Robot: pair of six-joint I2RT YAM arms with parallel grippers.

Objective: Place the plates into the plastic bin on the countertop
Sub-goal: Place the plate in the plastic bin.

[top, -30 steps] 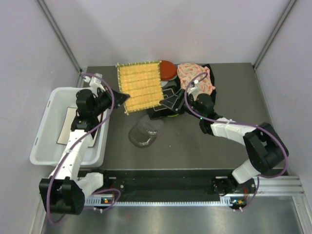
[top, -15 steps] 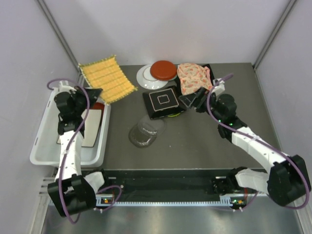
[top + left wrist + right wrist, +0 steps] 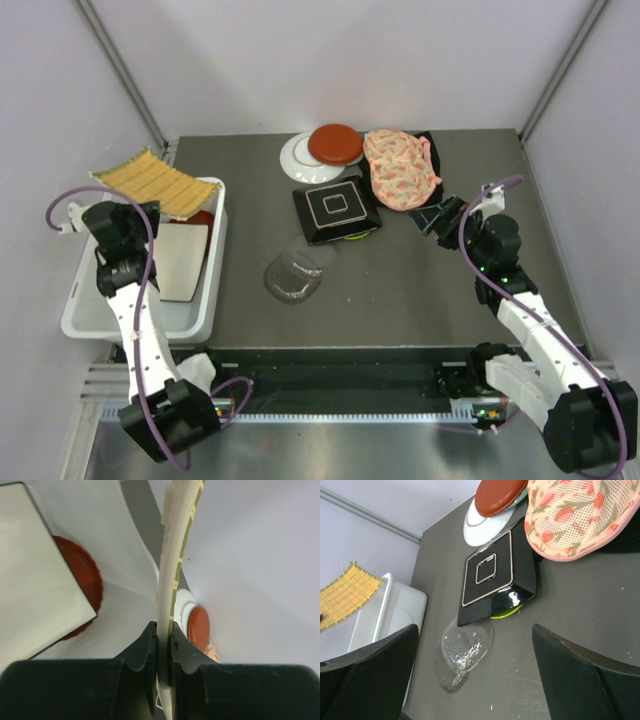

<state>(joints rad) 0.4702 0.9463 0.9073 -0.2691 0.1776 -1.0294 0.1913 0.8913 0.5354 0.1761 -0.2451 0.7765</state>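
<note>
My left gripper is shut on the edge of the yellow woven plate and holds it over the far end of the white plastic bin. In the left wrist view the gripper pinches the woven plate edge-on. A cream square plate and a red plate lie in the bin. My right gripper is open and empty, right of the black square plate. A lime plate lies under it. A clear glass plate lies in front. A red plate sits on a white plate at the back.
A pink floral fabric piece lies on a black cloth at the back right of the dark grey countertop. Pale walls stand close on both sides. The right wrist view shows the black plate and the glass plate.
My left arm swung left with the woven plate, from over the countertop to above the bin. My right arm drew back to the right, away from the black plate.
</note>
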